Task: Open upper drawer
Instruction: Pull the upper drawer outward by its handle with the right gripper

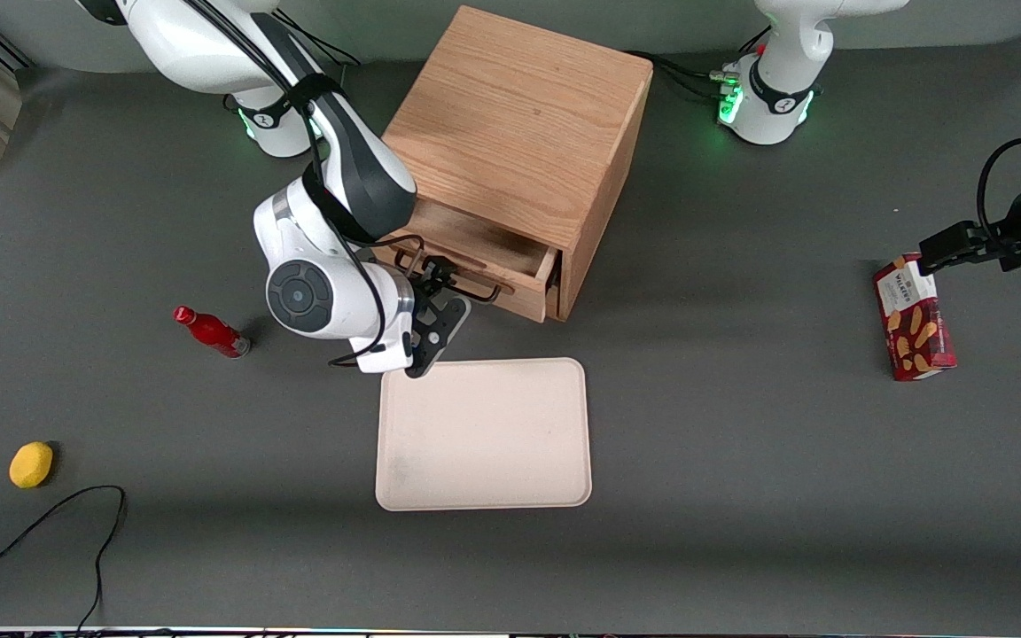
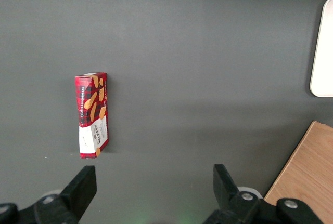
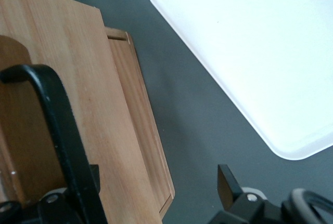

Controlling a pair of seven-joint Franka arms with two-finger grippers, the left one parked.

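upper drawer ajar, hand at handle

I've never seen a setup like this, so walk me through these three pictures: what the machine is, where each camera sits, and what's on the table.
Two white robot arms share a grey table. One camera looks down from the front; two ride on the arms' wrists. The working arm's gripper is at the black handle of the upper drawer, which is partly pulled out of a wooden cabinet. In front of it lies a cream tray. Elsewhere: a red bottle, a yellow lemon-like object and a red biscuit box.
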